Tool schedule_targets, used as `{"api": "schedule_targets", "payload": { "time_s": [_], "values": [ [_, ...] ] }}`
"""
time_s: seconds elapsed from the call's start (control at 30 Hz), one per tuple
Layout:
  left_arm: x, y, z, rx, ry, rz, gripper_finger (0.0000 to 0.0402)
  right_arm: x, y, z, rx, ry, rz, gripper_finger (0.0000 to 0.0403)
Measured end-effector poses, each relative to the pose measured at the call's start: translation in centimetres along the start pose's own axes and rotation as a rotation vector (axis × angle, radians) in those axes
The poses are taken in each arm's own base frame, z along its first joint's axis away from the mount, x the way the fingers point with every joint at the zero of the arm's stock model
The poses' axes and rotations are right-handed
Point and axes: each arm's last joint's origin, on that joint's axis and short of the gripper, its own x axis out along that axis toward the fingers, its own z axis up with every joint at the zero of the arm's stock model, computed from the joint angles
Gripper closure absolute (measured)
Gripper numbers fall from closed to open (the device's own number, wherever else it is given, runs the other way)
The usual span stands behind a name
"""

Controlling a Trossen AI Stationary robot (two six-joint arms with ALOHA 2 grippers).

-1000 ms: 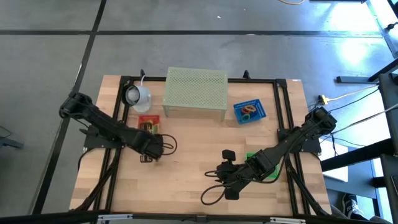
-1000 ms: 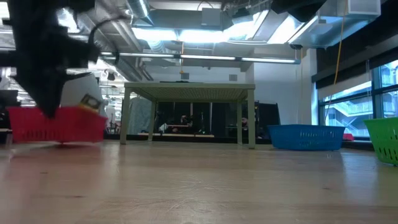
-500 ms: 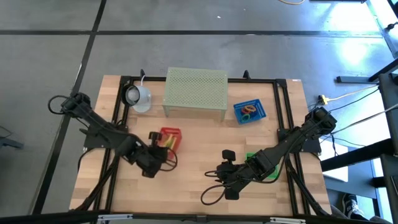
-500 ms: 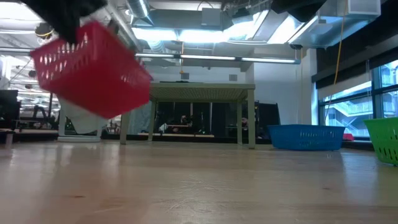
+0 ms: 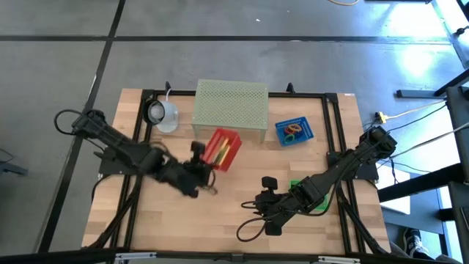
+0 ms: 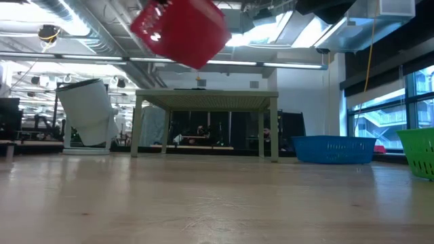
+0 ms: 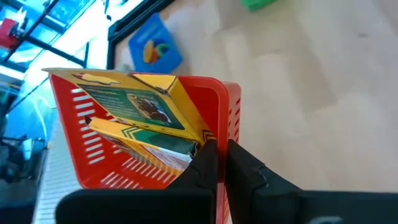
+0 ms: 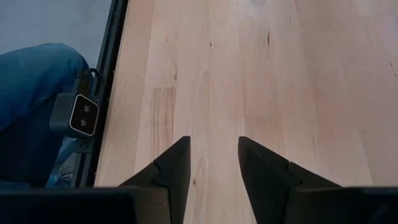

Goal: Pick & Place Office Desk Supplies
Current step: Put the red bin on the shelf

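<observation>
My left gripper (image 5: 199, 158) is shut on a red slotted basket (image 5: 222, 149), which is high above the table in the low view (image 6: 180, 28). Yellow printed packets (image 7: 134, 106) lie inside it. My right gripper (image 8: 211, 163) is open and empty, well above bare wood near the table's front (image 5: 265, 199). A blue basket (image 5: 294, 130) with coloured loops stands at the far right. A green basket (image 5: 311, 196) shows partly under my right arm. My left gripper pinches the red basket's side wall at its rim (image 7: 219, 132), one finger inside (image 7: 205, 163) and one outside. The fingers come from the table's left side. The basket is lifted clear of the table and tilted, with the packets leaning inside it.
The pale green perforated stand (image 5: 229, 105) is at the far middle, just behind the lifted basket. A white object (image 5: 163, 114) stands at the far left. A small camera (image 8: 81, 115) and a person's jeans leg (image 8: 37, 81) are at the table's edge by my right gripper.
My left gripper has lifted the red basket off the table's left part and carried it up and toward the table's right, near the stand. The basket has tipped from level to tilted.
</observation>
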Motion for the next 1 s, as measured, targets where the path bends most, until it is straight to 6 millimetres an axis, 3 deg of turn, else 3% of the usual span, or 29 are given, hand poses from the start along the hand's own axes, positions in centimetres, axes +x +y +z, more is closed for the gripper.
{"api": "schedule_targets", "payload": {
  "time_s": [0.23,0.5,0.73,1.0],
  "values": [
    [2.2,7.3,0.3,-0.031,0.055,0.053,0.0398,0.0,0.0,0.0,0.0,0.0,0.0,0.0268],
    [5.0,14.5,-3.2,-0.166,0.186,0.082,0.0397,0.0,0.0,0.0,0.0,0.0,0.0,0.0268],
    [5.6,17.2,-5.9,-0.173,0.311,0.09,0.0397,0.0,0.0,0.0,0.0,0.0,0.0,0.0268],
    [6.1,17.2,-7.7,-0.161,0.463,0.018,0.0397,0.0,0.0,0.0,0.0,0.0,0.0,0.0268]
  ]
}}
